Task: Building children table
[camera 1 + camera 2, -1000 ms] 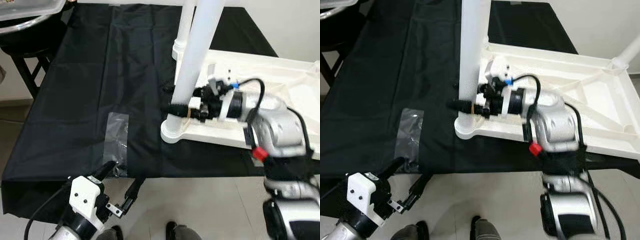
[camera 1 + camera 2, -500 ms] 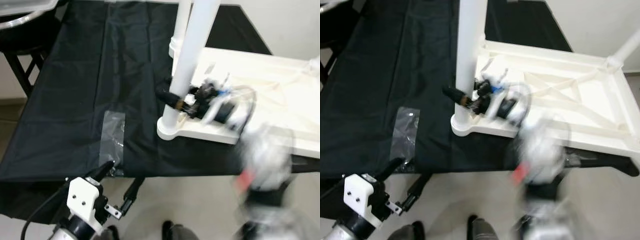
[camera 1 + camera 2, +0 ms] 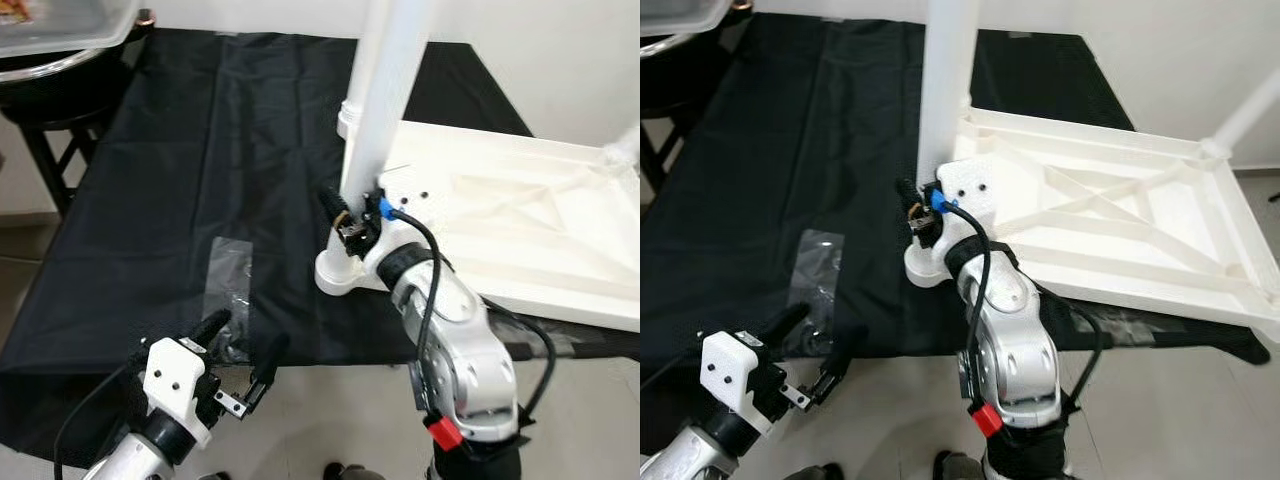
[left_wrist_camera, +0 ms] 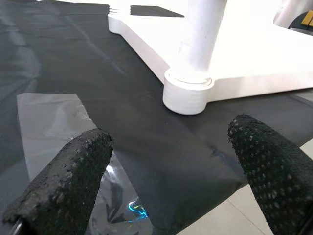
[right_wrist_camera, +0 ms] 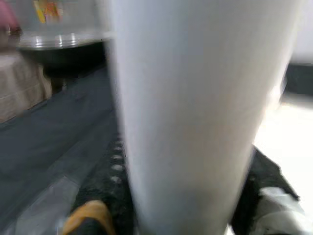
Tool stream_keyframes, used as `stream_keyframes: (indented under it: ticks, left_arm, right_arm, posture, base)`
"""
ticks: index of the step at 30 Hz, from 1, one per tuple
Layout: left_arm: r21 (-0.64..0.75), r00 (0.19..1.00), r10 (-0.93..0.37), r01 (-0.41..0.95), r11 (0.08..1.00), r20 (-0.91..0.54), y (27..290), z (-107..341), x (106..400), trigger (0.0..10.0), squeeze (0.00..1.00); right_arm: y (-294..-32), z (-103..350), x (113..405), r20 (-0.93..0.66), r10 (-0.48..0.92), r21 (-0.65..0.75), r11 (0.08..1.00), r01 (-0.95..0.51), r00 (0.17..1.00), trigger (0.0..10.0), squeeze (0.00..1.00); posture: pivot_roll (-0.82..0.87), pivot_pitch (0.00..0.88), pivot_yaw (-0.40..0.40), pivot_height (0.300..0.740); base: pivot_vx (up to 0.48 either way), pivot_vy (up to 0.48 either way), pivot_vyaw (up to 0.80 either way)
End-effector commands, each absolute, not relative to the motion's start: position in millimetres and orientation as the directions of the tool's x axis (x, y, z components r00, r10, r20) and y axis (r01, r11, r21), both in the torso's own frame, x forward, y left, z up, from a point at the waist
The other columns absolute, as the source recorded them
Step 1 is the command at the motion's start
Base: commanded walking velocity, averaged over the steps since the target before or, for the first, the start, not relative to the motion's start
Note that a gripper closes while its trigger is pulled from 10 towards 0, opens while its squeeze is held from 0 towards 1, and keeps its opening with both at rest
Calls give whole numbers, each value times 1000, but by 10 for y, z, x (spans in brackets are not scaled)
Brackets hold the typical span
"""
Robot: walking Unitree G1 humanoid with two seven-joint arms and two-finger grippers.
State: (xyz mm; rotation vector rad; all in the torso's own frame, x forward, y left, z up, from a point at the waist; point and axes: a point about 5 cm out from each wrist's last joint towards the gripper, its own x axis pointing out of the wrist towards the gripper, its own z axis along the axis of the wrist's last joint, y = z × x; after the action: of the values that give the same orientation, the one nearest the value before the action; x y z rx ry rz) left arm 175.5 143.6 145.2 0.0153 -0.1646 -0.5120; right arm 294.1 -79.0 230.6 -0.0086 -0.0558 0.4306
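A smooth white plastic children's table (image 3: 1110, 215) lies upside down on the black-cloth tabletop (image 3: 200, 190). Three round legs show. The right gripper (image 3: 345, 215) has its jaws pinching the near leg (image 3: 385, 90). The left gripper (image 3: 238, 350) hovers, jaws spread, over one crinkled strip of clear tape (image 3: 228, 290).

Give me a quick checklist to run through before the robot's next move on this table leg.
1. Right gripper closed around the white leg near its base: ok.
2. Leg upright in the corner socket: ok.
3. Leg fully tightened: cannot tell.
4. Upturned tabletop lying flat on the black cloth: ok.
5. Left gripper open, hanging at the cloth's near edge, away from the leg: ok.
6. Clear tape lying apart from the socket: ok.
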Motion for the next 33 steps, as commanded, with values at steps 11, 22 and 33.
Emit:
stream_keyframes:
  ticks: [11,22,33]
  left_arm:
    - [51,873,-471,469,882,124,1484,1380,1745,10000,0]
    - [-104,991,-118,125,987,69,1878,1336,1971,10000,0]
    - [-189,983,-178,183,965,47,1717,1234,1918,10000,0]
  right_arm:
    - [-1117,2236,2783,67,606,21,793,-609,792,10000,1000]
    - [-1343,1678,2165,-140,639,36,767,-641,756,10000,706]
    - [-1202,1494,2335,-108,689,31,723,-690,717,10000,0]
  posture:
    - [18,226,-56,740]
    - [-24,187,-23,740]
    - [26,112,-27,740]
  base:
    - [0,0,0]
    - [0,0,0]
    - [0,-349,0]
